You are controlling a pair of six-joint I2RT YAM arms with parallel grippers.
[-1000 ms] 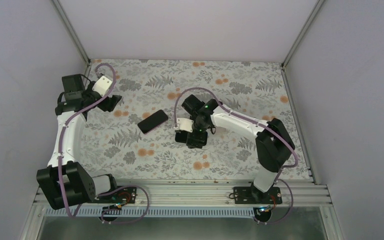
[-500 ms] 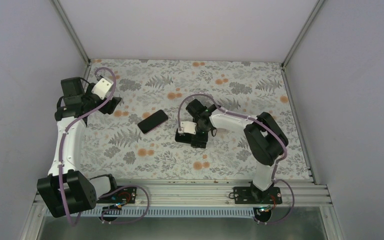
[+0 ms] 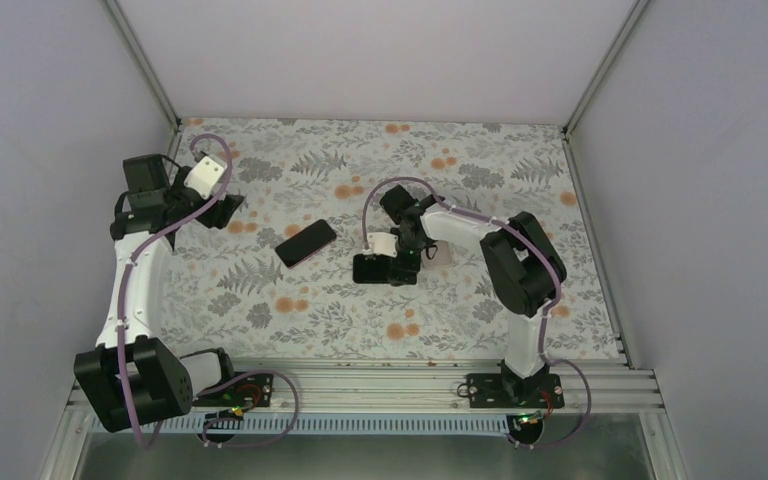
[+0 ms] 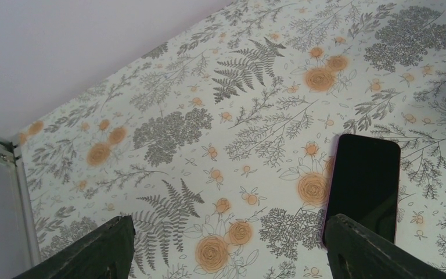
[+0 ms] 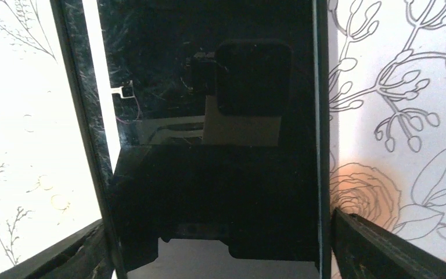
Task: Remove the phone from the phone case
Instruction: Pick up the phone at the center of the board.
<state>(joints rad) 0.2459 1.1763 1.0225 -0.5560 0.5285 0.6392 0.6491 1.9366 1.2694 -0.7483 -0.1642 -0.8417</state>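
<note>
On the floral bench, the right pincer grips the black phone case, fingers spread wide against its long edges. The phone lies flat to its left, apart. The left pincer hangs wide open, empty.

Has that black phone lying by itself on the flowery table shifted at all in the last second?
No. The phone lies at the same spot and slant, its near-left corner beside the same fern print on the table.
</note>
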